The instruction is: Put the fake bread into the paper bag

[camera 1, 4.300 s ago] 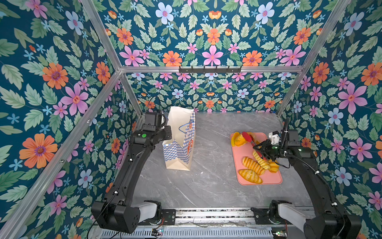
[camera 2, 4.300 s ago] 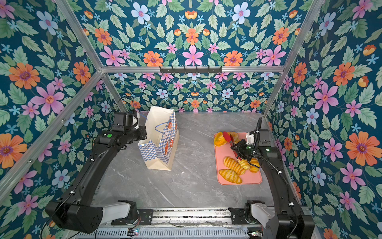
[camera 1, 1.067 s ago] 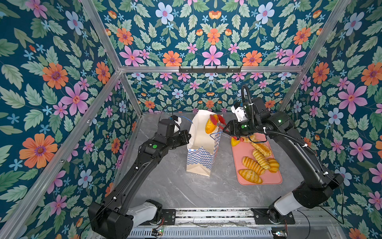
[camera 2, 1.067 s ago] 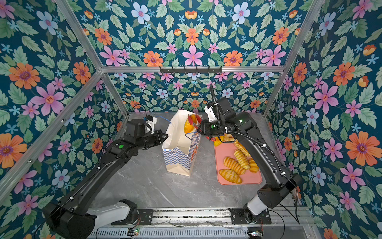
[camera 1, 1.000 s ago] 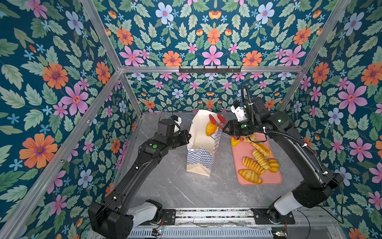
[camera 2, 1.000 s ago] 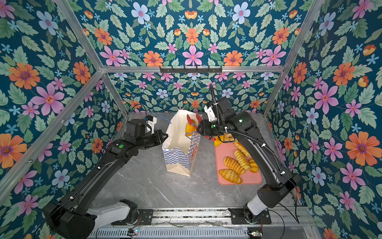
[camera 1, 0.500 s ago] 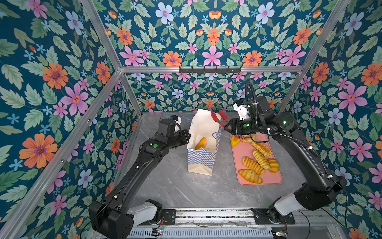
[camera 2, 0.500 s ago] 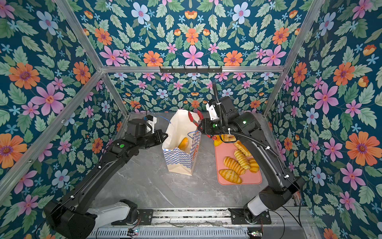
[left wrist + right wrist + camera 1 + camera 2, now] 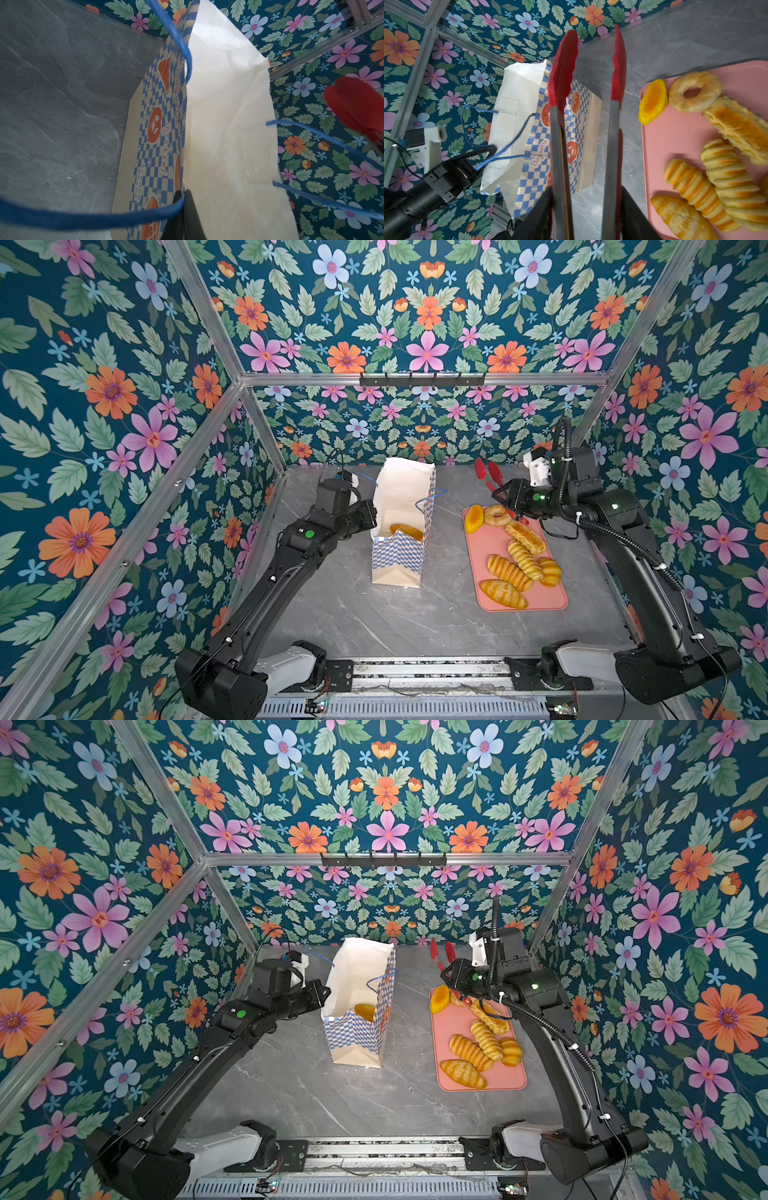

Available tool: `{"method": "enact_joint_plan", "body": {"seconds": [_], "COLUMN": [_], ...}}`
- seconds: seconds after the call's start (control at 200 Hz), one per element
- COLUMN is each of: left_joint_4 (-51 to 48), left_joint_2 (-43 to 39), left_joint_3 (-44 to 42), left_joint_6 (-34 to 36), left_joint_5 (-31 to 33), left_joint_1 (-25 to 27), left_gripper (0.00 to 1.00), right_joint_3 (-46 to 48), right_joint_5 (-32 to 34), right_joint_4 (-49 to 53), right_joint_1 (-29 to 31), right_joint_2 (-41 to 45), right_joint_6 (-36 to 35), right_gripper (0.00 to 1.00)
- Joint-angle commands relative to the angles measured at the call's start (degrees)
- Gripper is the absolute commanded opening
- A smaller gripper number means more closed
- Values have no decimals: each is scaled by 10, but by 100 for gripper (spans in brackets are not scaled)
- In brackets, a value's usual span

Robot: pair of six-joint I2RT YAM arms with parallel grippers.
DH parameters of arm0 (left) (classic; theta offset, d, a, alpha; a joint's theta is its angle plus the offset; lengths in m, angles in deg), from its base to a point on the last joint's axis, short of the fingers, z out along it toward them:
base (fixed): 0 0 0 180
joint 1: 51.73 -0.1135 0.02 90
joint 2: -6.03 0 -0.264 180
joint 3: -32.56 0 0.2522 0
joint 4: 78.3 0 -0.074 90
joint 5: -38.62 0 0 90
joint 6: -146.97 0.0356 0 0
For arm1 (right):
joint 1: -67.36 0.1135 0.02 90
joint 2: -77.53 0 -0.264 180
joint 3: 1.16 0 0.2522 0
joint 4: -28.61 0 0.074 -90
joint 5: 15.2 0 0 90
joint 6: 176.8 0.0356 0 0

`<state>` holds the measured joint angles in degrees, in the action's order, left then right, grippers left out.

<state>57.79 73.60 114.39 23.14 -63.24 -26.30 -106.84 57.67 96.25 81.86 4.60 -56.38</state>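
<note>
A: L arm status?
B: Left gripper has its jaws pressed together on the left wall's top edge of the tall cream paper bag w/ blue-white checker print, right by a blue cord handle. Bag upright on grey marble-look tabletop, mouth open.
A: R arm?
B: Right gripper clamps the steel tongs w/ red tips by both arms. Tong tips apart, nothing btwn them, clear of bag.
A: Glossy golden fake bread?
B: One pc lies inside bag, seen in both top views. Seven pcs on the flat pink tray right of bag: ring doughnut, orange buns, ridged loaves.
</note>
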Motion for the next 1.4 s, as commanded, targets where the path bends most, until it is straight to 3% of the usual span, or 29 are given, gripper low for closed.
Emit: {"method": "enact_joint_plan", "body": {"seconds": [0.0,0.205,0.405,0.75,1.08,1.395], "left_joint_4": [1,-11,-16,-16,-14,-12], "left_joint_2": [-5,-11,-15,-13,-12,-8], "left_joint_3": [0,7,10,7,10,6], "left_joint_6": [11,19,28,35,40,44], "left_joint_5": [10,21,26,27,30,28], "left_joint_1": [-1,0,0,0,0,0], "left_gripper": [12,37,49,51,50,49], "right_joint_3": [53,187,284,358,401,421], "right_joint_5": [-54,-110,-141,-146,-138,-162], "right_joint_4": [-53,-117,-182,-247,-274,-319], "right_joint_1": [-31,-103,-148,-186,-187,-187], "right_joint_2": [15,31,34,24,53,30], "right_joint_6": [34,74,119,184,238,264], "right_gripper": [47,46,45,45,45,45]}}
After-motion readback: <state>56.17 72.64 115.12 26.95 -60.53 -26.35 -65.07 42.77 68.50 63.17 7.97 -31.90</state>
